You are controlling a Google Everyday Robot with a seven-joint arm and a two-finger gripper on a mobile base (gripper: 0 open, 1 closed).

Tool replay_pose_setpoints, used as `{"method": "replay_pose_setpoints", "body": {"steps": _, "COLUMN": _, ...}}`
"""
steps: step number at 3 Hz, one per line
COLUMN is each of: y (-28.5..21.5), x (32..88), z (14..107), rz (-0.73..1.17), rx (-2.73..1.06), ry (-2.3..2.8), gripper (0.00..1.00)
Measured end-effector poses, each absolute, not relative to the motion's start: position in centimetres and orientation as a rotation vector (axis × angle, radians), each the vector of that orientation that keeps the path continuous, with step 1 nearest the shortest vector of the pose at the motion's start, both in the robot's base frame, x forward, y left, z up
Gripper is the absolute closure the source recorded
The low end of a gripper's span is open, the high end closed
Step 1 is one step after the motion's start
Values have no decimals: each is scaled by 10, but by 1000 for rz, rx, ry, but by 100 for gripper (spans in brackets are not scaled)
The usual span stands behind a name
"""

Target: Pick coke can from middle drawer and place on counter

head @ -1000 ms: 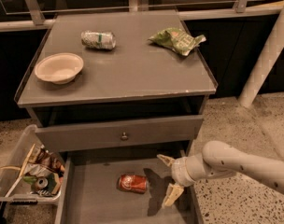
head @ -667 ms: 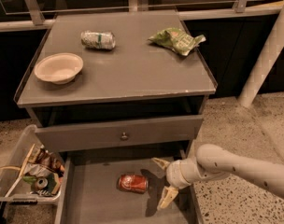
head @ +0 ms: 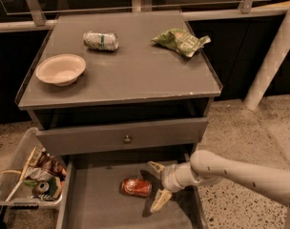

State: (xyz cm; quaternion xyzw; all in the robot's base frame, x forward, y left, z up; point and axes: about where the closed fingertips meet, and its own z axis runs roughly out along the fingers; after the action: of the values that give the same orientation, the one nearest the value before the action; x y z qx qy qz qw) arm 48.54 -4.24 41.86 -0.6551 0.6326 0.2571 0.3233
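The coke can (head: 136, 187) lies on its side on the floor of the open middle drawer (head: 97, 209), red with silver ends. My gripper (head: 158, 185) is open inside the drawer, just right of the can. One finger (head: 156, 167) points up-left and the other finger (head: 160, 201) points down, both apart from the can. The white arm reaches in from the right. The counter (head: 135, 70) is the grey cabinet top above.
On the counter lie a white bowl (head: 60, 69), a silver-and-green can (head: 101, 40) on its side and a green chip bag (head: 180, 41). A drawer front with a round knob (head: 127, 139) sits above the open drawer. A bin of clutter (head: 33, 178) stands at the left.
My gripper has moved left inside the drawer, closer to the coke can. The can has not moved.
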Motion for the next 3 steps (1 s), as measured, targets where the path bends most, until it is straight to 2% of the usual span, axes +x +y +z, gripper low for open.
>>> {"method": "replay_pose_setpoints", "body": {"steps": 3, "y": -10, "x": 497, "z": 357, "rz": 665, "rx": -1512, "ry": 1905, "gripper": 0}}
